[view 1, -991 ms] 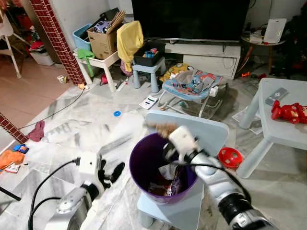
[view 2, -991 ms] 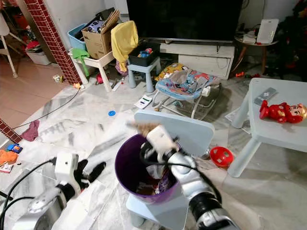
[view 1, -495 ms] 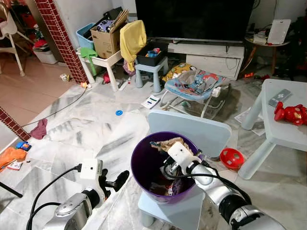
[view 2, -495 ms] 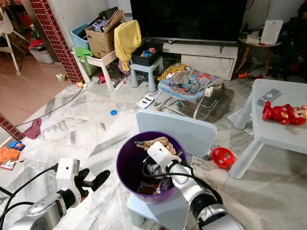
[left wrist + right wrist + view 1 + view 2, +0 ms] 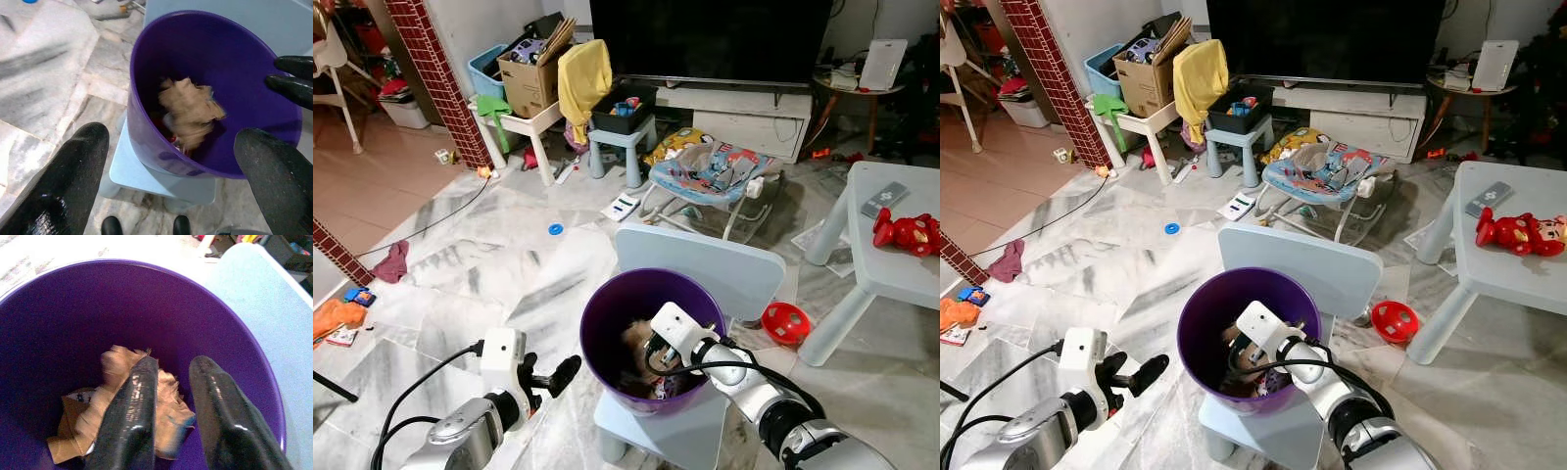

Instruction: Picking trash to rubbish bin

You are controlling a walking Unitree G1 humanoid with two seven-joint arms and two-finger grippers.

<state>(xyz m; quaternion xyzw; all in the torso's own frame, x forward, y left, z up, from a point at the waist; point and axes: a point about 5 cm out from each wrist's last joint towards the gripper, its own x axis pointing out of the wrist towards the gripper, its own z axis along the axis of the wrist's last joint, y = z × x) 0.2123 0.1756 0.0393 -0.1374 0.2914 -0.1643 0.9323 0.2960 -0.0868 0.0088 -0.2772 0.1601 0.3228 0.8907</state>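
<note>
A purple bin stands on a small light-blue chair. My right gripper reaches down inside the bin, its fingers open a little. A crumpled brown paper lies loose just under them on other trash, blurred. From the left wrist view the same paper sits deep in the bin. My left gripper hovers high over the floor just left of the bin, open and holding nothing.
A red ball lies on the floor right of the chair. A white table with a red toy stands at the right. A baby bouncer, stools, boxes and a TV stand crowd the back. A blue disc and cloths lie at the left.
My right gripper went down from above the rim into the bin with the brown paper and let it go. The left gripper stayed beside the bin.
</note>
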